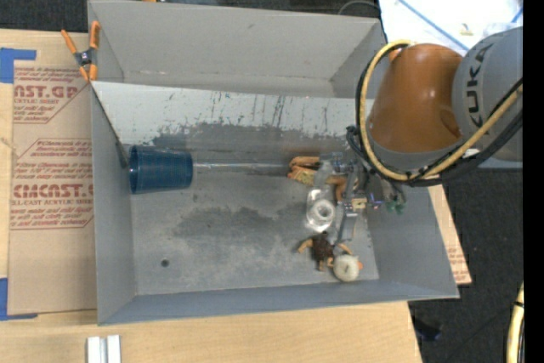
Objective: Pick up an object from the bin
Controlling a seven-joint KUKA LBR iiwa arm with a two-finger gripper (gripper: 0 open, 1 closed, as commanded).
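gripper [343,193] down in the right end of the grey metal bin [212,38]
can't tell whether it's open or closed; a small silvery round piece [320,212] lies right beside it, a dark blue plastic cup [160,169] on its side well off to the left.

Item: one arm [512,55], casing pale grey and rounded. Dark block lettering [486,98] just right of the orange cover [416,102] (reads "KUKA", running up the casing). The cover is a glossy orange-brown dome, smooth. Paired cables [367,102], one black and one yellow, loop round the cover's left rim and under it. Below-left of the cover sits the gripper [344,201], a small metal-and-dark assembly with thin wires.
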